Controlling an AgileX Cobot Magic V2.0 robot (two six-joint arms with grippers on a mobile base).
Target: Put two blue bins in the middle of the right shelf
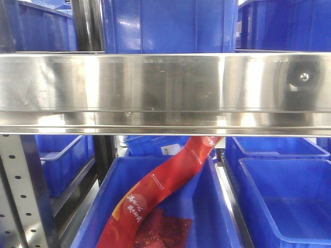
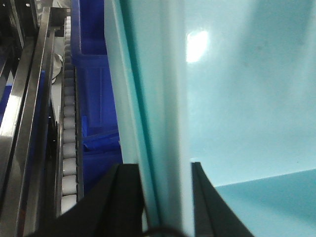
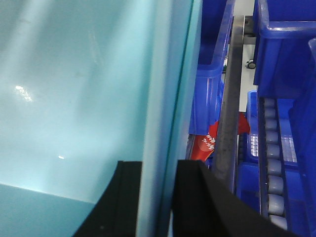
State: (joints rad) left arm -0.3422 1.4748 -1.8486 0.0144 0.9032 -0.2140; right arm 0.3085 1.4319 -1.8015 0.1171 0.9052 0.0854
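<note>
While clamped | left tool (image 2: 165, 197), right tool (image 3: 155, 195) | each pinching bin wall (image 2: 163, 98) between fingers

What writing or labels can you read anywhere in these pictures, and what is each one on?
Red packet strip: yellow characters run along it, too blurred to read.
Same red packet in the right wrist view: white lettering, too small to read.
White label on the blue bin behind it: unreadable.
Nothing else carries text.
</note>
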